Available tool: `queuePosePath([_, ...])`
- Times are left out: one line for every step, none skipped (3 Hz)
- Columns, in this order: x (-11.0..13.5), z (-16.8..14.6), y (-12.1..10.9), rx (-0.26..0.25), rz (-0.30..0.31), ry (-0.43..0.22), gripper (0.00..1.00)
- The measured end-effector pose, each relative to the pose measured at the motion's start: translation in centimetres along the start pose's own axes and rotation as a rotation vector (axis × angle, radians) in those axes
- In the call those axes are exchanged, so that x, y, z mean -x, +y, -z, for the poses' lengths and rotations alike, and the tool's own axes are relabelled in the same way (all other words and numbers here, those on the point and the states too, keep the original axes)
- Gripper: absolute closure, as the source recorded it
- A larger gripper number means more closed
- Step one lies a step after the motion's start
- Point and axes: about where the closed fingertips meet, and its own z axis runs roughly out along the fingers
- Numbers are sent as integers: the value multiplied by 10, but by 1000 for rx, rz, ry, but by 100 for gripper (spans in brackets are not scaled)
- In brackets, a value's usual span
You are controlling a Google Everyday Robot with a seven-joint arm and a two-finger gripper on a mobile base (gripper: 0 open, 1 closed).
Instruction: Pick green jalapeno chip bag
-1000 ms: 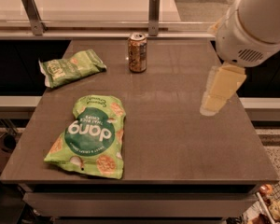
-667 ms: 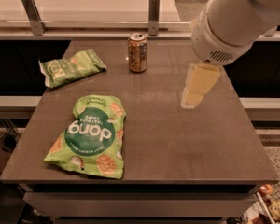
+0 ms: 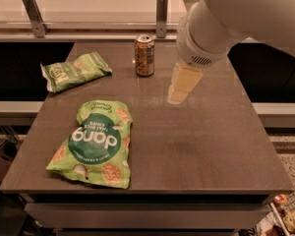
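Note:
The green jalapeno chip bag (image 3: 74,71) is a small crinkled light-green bag lying at the table's far left. My gripper (image 3: 183,84) hangs from the white arm above the table's middle right, just right of the can and well right of the small bag, with nothing in it that I can see.
A larger bright green "dang" bag (image 3: 95,142) lies at the front left. A brown drink can (image 3: 144,55) stands upright at the back centre, between the small bag and my gripper. The brown table (image 3: 206,146) ends at a metal rail (image 3: 162,8) behind.
My arm and gripper have moved left across the table, from the right side toward the can. The bags and can have not moved.

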Motion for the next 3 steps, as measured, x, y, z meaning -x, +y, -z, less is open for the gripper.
queuePosePath([0,0,0,0,0,0,0])
queuePosePath([5,0,-10,-14,14,-15,0])
queuePosePath([30,-23,-39,-9,88,-60,0])
